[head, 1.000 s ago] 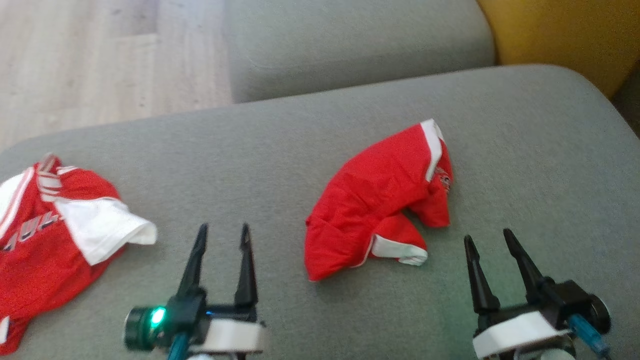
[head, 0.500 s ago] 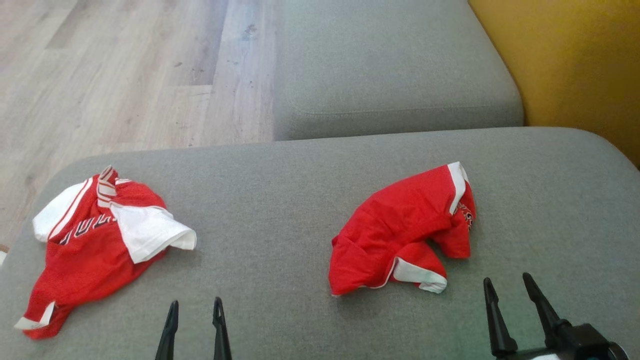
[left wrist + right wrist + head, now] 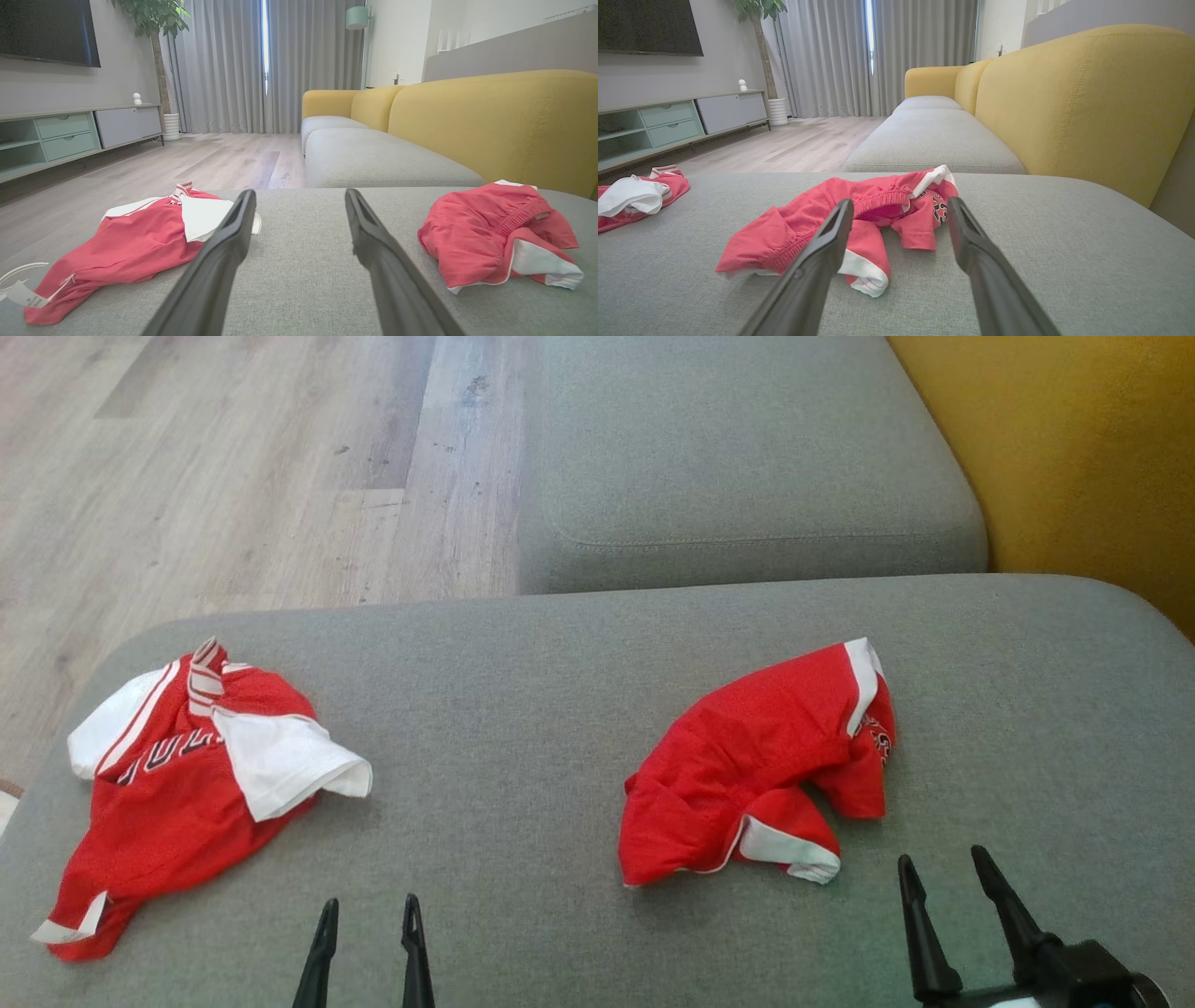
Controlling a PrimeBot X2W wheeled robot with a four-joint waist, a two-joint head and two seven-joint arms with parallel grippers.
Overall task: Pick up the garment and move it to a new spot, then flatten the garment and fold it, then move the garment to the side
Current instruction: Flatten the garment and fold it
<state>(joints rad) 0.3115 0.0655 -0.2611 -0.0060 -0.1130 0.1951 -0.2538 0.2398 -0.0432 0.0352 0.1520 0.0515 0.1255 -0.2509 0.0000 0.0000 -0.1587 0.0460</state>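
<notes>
Empty, jaws spread wide, the left gripper (image 3: 370, 899) and right gripper (image 3: 941, 855) hover over the grey fabric cushion (image 3: 523, 728), the right nearest the crumpled red-and-white shorts (image 3: 747, 756), probably its target.

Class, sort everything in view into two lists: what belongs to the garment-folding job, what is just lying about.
Job: red shorts, red-and-white jersey (either could be the garment), left claw, right claw, grey cushion.
Lying about: yellow backrest, TV cabinet, potted plant, lamp.
</notes>
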